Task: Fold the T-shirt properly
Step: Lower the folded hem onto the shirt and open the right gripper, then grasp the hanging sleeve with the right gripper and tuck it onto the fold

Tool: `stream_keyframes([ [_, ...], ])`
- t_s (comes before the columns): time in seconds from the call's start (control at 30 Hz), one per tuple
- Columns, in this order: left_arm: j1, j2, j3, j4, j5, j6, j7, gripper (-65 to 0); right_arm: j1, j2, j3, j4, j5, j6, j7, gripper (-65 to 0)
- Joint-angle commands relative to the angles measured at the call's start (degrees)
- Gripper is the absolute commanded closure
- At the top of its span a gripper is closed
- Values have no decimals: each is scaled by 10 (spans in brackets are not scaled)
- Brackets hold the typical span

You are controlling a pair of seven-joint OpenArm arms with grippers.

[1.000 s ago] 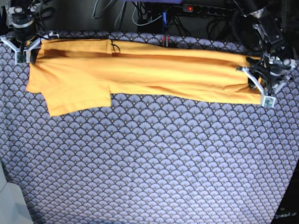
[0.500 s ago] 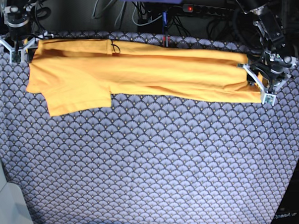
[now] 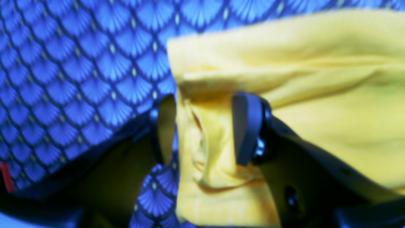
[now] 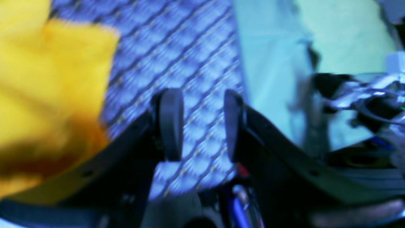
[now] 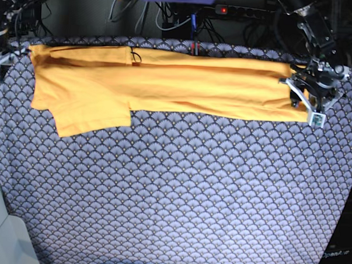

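1 T-shirt (image 5: 160, 87) lies folded into a long band along the far edge of my scale-patterned cloth (image 5: 179, 196). My left gripper (image 3: 202, 129) stands spread around its bunched hem end. My right gripper (image 4: 197, 123) is parted over bare cloth, just beside the shirt, holding nothing.

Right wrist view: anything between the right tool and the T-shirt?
Only bare patterned tablecloth between the open right tool and the T-shirt; right wrist view shows it.
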Motion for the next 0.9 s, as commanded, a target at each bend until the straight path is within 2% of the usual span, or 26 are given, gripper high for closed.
stream_keyframes([
  [0.0, -1, -3, -2, 11, -4, 1, -14, -289, 11, 6, 2, 11, 9, -5, 14, -229],
  [0.13, -6, -4, -2, 4, -4, 1, -20, -289, 61, 23, -6, 4, 6, -5, 8, -244],
  [0.27, -12, -4, -2, -16, -2, 1, -20, -288, 107, 43, -57, -43, 4, -5, 6, -287],
  [0.4, -22, -5, -2, -35, 2, 1, -20, -287, 160, 59, -104, -97, -30, -5, -46, -290],
  [0.53, -21, -4, -2, -35, 2, 1, -20, -286, 200, 59, -119, -144, -38, -5, -72, -290],
  [0.73, -21, -4, -2, -35, 2, 1, -15, -285, 200, 49, -183, -158, -36, -5, -96, -290],
  [0.87, -21, -4, -2, -35, 2, 1, -14, -285, 201, 37, -197, -158, -35, -5, -103, -290],
])
